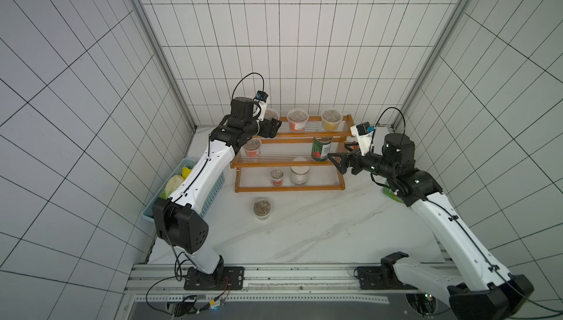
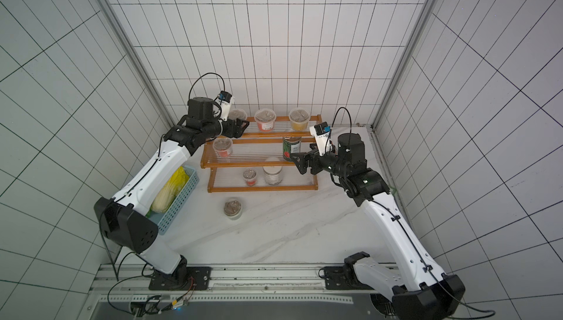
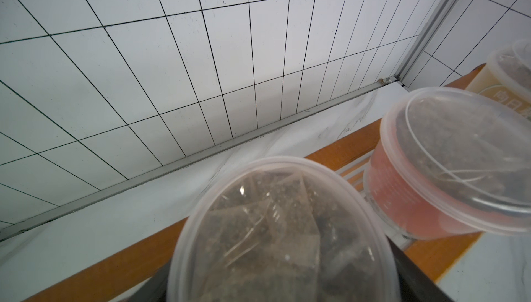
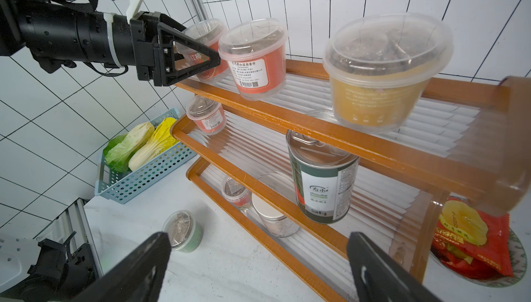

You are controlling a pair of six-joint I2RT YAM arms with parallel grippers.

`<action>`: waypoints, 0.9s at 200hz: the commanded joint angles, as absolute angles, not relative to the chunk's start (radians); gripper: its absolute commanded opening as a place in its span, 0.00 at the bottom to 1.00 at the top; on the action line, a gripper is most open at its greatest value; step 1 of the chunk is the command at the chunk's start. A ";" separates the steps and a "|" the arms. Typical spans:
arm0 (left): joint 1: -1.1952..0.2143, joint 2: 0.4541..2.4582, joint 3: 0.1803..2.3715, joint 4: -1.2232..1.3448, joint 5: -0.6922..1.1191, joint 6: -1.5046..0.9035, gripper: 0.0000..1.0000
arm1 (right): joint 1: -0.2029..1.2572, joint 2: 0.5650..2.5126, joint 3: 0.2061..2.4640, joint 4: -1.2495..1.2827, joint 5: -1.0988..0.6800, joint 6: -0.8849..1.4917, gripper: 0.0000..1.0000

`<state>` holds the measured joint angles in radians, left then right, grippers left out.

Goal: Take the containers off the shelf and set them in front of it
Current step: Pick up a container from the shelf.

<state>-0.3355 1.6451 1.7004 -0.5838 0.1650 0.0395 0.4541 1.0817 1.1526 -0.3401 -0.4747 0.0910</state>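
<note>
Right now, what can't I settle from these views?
- Left gripper: whether it grips the top-tier red cup; the left wrist view crops the contact, and the gripper hides it from above.
- Snack packet: half behind the shelf post in the right wrist view.
- Jar label: too small and blurred.

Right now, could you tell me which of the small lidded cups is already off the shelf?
The green cup, standing on the table in front of the shelf; the other five sit on its tiers.
</note>
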 commanded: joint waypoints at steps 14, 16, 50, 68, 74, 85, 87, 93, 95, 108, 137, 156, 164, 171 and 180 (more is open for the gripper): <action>-0.331 1.640 1.724 -0.551 0.163 0.057 0.78 | 0.464 1.085 1.183 -0.344 -0.471 0.094 0.99; -0.331 1.639 1.722 -0.550 0.163 0.058 0.78 | 0.463 1.085 1.182 -0.345 -0.472 0.094 0.99; -0.332 1.611 1.702 -0.540 0.153 0.065 0.77 | 0.464 1.085 1.180 -0.345 -0.469 0.095 0.99; -0.333 1.594 1.694 -0.540 0.153 0.062 0.77 | 0.464 1.085 1.180 -0.345 -0.469 0.095 0.99; -0.334 1.587 1.690 -0.540 0.153 0.061 0.77 | 0.464 1.084 1.180 -0.345 -0.467 0.095 0.99; -0.337 1.569 1.682 -0.542 0.153 0.060 0.77 | 0.463 1.083 1.180 -0.346 -0.467 0.095 0.99; -0.337 1.566 1.680 -0.544 0.153 0.060 0.77 | 0.464 1.083 1.180 -0.347 -0.465 0.094 0.99; -0.340 1.554 1.675 -0.549 0.151 0.059 0.77 | 0.464 1.083 1.181 -0.346 -0.465 0.094 0.99; -0.340 1.551 1.674 -0.551 0.150 0.058 0.77 | 0.464 1.083 1.181 -0.346 -0.464 0.094 0.99; -0.343 1.524 1.664 -0.566 0.152 0.048 0.77 | 0.464 1.082 1.181 -0.346 -0.461 0.094 0.99; -0.386 1.431 1.595 -0.600 0.138 0.039 0.77 | 0.464 1.080 1.178 -0.345 -0.457 0.092 0.99; -0.433 1.347 1.511 -0.616 0.119 0.009 0.77 | 0.464 1.074 1.176 -0.347 -0.451 0.091 0.99; -0.460 1.306 1.466 -0.619 0.100 -0.005 0.77 | 0.464 1.073 1.175 -0.349 -0.449 0.089 0.99; -0.487 1.268 1.426 -0.620 0.088 -0.021 0.77 | 0.465 1.070 1.174 -0.351 -0.448 0.087 0.99; -0.529 1.222 1.374 -0.620 0.062 -0.045 0.77 | 0.464 1.068 1.175 -0.352 -0.445 0.083 0.99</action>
<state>-0.4534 1.3212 1.4769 -0.6006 0.1204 0.0139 0.4541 1.0828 1.1526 -0.3431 -0.4618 0.0902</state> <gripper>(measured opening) 0.776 0.992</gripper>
